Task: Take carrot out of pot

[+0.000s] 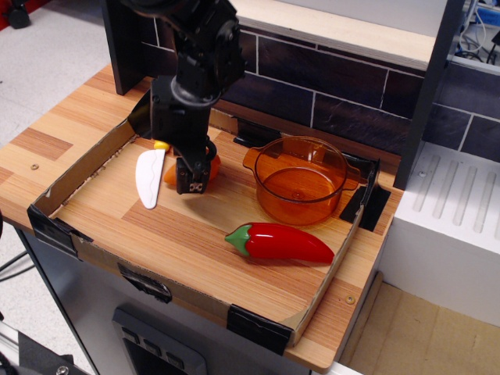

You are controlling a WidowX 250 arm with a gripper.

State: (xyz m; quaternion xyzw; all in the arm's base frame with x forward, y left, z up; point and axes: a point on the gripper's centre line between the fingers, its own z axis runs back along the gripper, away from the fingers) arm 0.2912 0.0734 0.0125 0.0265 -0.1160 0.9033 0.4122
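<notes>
The orange toy carrot point(170, 173) lies low over the wooden tray floor point(195, 234), left of the pot, with its ends showing on both sides of my black gripper point(192, 178). The gripper comes down from above with its fingers closed around the carrot's middle. The translucent orange pot point(301, 181) stands empty at the back right of the tray, about a hand's width right of the gripper.
A white toy knife point(148, 178) with a yellow end lies just left of the carrot. A glossy red chili pepper point(281, 242) lies in front of the pot. Low cardboard walls point(78, 168) ring the tray. A dark tiled wall stands behind.
</notes>
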